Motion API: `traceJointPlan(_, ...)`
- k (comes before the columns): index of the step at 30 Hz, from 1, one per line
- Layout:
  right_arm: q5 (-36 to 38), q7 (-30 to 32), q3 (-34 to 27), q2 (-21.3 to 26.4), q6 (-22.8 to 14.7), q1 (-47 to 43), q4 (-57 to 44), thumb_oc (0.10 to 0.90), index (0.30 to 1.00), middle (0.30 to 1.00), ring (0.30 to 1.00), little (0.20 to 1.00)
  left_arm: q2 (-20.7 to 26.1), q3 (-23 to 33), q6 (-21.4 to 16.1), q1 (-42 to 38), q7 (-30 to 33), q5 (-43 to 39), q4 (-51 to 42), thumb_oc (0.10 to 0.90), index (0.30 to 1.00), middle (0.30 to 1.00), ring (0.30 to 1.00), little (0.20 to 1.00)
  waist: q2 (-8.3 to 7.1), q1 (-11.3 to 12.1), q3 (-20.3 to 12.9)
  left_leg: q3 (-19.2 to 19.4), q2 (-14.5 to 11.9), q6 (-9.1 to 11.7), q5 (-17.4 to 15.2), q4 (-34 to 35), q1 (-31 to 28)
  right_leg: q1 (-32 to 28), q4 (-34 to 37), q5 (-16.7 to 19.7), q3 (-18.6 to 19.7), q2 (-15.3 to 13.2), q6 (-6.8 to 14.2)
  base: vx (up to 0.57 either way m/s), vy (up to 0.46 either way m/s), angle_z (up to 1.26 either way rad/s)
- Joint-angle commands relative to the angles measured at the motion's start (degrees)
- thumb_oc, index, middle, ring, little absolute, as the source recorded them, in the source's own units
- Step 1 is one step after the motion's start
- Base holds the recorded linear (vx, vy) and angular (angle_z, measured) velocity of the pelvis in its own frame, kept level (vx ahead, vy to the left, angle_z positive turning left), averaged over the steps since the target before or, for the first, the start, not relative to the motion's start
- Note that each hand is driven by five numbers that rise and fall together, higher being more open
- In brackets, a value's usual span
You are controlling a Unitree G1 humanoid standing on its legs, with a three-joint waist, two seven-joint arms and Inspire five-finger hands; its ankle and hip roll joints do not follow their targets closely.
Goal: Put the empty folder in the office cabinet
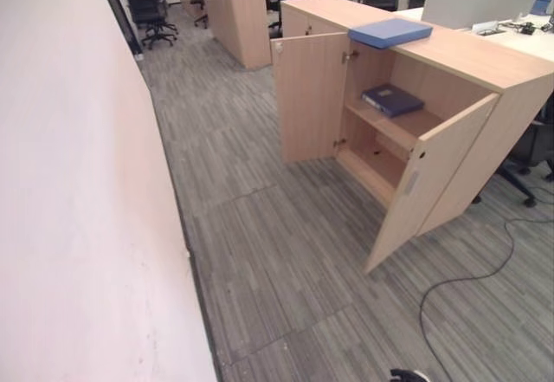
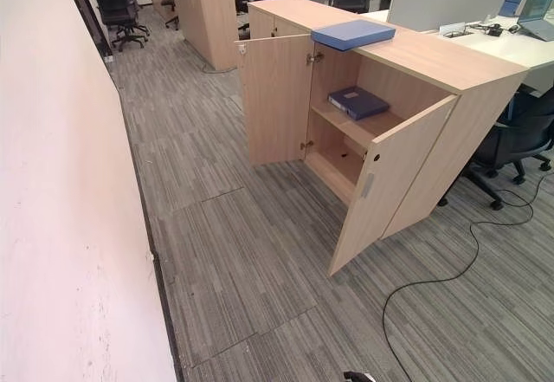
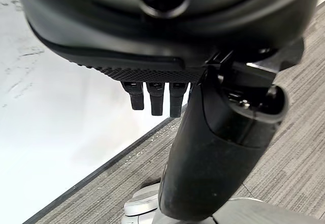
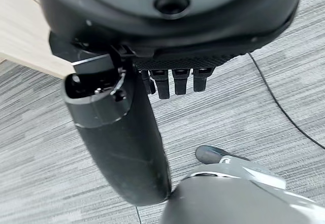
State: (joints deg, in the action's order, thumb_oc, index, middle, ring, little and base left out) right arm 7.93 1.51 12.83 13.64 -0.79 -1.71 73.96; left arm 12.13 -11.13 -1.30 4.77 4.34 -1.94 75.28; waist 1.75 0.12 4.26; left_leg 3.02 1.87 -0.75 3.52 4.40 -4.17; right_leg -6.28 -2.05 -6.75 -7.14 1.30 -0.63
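The office cabinet (image 1: 450, 131) stands on grey carpet (image 1: 260, 226) with both doors swung open. A light blue folder (image 1: 390, 32) lies flat on the cabinet's top, near its front edge above the opening. A darker blue folder (image 1: 392, 100) lies on the upper shelf inside the cabinet. The left hand (image 3: 203, 148) hangs beside a white wall (image 3: 61, 132), fingers straight, holding nothing. The right hand (image 4: 127, 142) hangs over the carpet close to the cabinet, fingers straight and empty too.

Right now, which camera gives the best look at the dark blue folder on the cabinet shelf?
The right eye view: the dark blue folder lies nearer mid-picture there, flat on the upper shelf. The left eye view shows it similarly, further right.
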Motion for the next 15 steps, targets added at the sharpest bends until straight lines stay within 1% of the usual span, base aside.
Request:
traceJointPlan(1,-2.78,-0.43,3.94,2.02,0.53,-1.15,-0.19,0.800,0.900,0.900,0.900,0.900,-0.65,0.58,-0.61,-3.30,0.56,-0.77,1.95,0.800,0.900,0.900,0.900,0.900,-1.95,-0.27,0.58,1.91,-1.32,2.20,-5.79,0.60,-3.06,0.32,7.05,7.69,-2.00,-3.41,6.54,0.04,-0.066,0.02)
traceJointPlan(3,-2.39,-0.43,4.13,2.13,0.67,-2.14,-0.23,0.800,0.900,0.900,0.900,0.900,-0.44,0.91,-0.25,-4.19,1.41,-1.08,2.37,0.800,0.900,0.900,0.900,0.900,-2.23,-0.25,1.72,1.70,-1.72,2.34,-5.24,0.60,-3.77,-0.24,7.05,7.73,-1.90,-3.23,5.83,0.05,-0.122,0.03)
traceJointPlan(4,-2.40,-0.43,4.28,2.37,0.75,-2.72,0.18,0.800,0.900,0.900,0.900,0.900,-0.23,1.23,-0.38,-4.97,1.23,-2.39,1.97,0.800,0.900,0.900,0.900,0.900,-2.90,-0.03,3.12,1.81,-1.87,2.47,-7.37,-6.49,-0.28,0.71,4.61,6.58,-1.97,-3.73,5.13,-0.02,-0.134,0.06)
traceJointPlan(5,-2.52,-0.50,4.50,2.59,0.86,-3.02,0.13,0.800,0.900,0.900,0.900,0.900,-0.15,1.23,-0.45,-5.30,1.13,-3.02,1.66,0.800,0.900,0.900,0.900,0.900,-3.09,0.00,3.78,1.98,-1.80,2.73,-8.46,-11.31,2.25,1.22,3.39,5.91,-2.02,-3.98,4.71,-0.05,-0.146,0.18)
traceJointPlan(6,-3.27,-0.62,5.24,2.99,0.91,-3.40,0.06,0.800,0.900,0.900,0.900,0.900,-0.14,1.07,-0.65,-5.74,1.32,-3.50,0.77,0.800,0.900,0.900,0.900,0.900,-3.39,0.36,5.18,2.41,-2.00,3.00,-8.60,-19.10,5.89,1.27,1.75,4.56,-2.30,-4.36,3.72,-0.04,-0.103,0.24)
traceJointPlan(7,-3.86,-0.50,5.66,3.38,0.98,-3.75,0.24,0.800,0.900,0.900,0.900,0.900,-0.22,0.85,-0.83,-5.97,1.57,-3.70,0.15,0.800,0.900,0.900,0.900,0.900,-3.41,0.69,6.15,2.05,-2.28,3.01,-7.13,-22.45,7.96,1.14,1.17,3.98,-2.53,-4.41,3.23,-0.01,-0.094,0.17)
traceJointPlan(8,-4.13,-0.24,5.71,3.74,1.15,-3.97,0.51,0.800,0.900,0.900,0.900,0.900,-0.20,0.79,-0.87,-6.17,1.80,-4.04,-0.10,0.800,0.900,0.900,0.900,0.900,-3.33,0.93,6.71,1.21,-2.13,3.01,-5.63,-24.14,10.29,1.18,0.66,3.46,-2.81,-4.43,2.89,0.01,-0.036,0.10)
traceJointPlan(9,-4.24,-0.20,5.65,4.02,1.32,-4.03,0.74,0.800,0.900,0.900,0.900,0.900,-0.16,0.81,-0.92,-6.23,1.91,-4.15,-0.05,0.800,0.900,0.900,0.900,0.900,-3.40,1.06,6.77,0.65,-1.58,2.84,-5.37,-24.03,12.61,1.28,0.35,3.11,-2.93,-4.72,2.87,0.08,-0.005,0.05)
traceJointPlan(10,-4.38,-0.38,5.57,4.28,1.38,-3.80,0.78,0.800,0.900,0.900,0.900,0.900,-0.13,1.01,-1.03,-6.06,2.02,-4.37,-0.05,0.800,0.900,0.900,0.900,0.900,-3.59,1.24,6.63,0.35,-1.13,2.62,-5.38,-21.96,14.12,1.18,0.42,2.83,-2.94,-4.96,3.11,0.13,0.019,0.15)
traceJointPlan(11,-4.59,-0.58,5.66,4.38,1.43,-3.54,0.79,0.800,0.900,0.900,0.900,0.900,-0.06,1.12,-1.01,-5.86,1.99,-4.41,-0.06,0.800,0.900,0.900,0.900,0.900,-3.63,1.43,6.44,0.09,-1.19,2.64,-4.46,-19.15,14.45,1.08,0.56,2.67,-2.82,-5.03,3.28,0.17,0.031,0.06)
traceJointPlan(12,-5.01,-0.55,5.80,4.52,1.48,-3.32,0.81,0.800,0.900,0.900,0.900,0.900,-0.02,1.17,-1.08,-5.73,2.01,-4.51,-0.05,0.800,0.900,0.900,0.900,0.900,-3.45,1.54,6.41,-0.33,-1.49,2.97,-2.29,-16.37,14.81,0.90,0.88,2.49,-2.78,-4.85,3.38,0.17,0.043,0.05)
traceJointPlan(14,-6.01,-0.70,6.19,4.80,1.50,-2.94,1.10,0.800,0.900,0.900,0.900,0.900,0.16,1.29,-1.13,-5.24,1.83,-4.51,-0.05,0.800,0.900,0.900,0.900,0.900,-2.59,2.05,6.56,-1.04,-3.06,4.11,3.32,-8.70,16.15,-0.06,1.48,2.07,-2.63,-4.36,3.40,0.20,0.065,-0.03)
traceJointPlan(15,-6.14,-0.76,6.15,4.85,1.49,-2.83,1.25,0.800,0.900,0.900,0.900,0.900,0.29,1.36,-1.16,-5.09,1.84,-4.42,0.09,0.800,0.900,0.900,0.900,0.900,-2.24,2.27,6.62,-1.06,-3.52,4.55,4.78,-4.91,16.40,-0.64,1.61,1.84,-2.53,-4.22,3.54,0.23,0.085,-0.06)
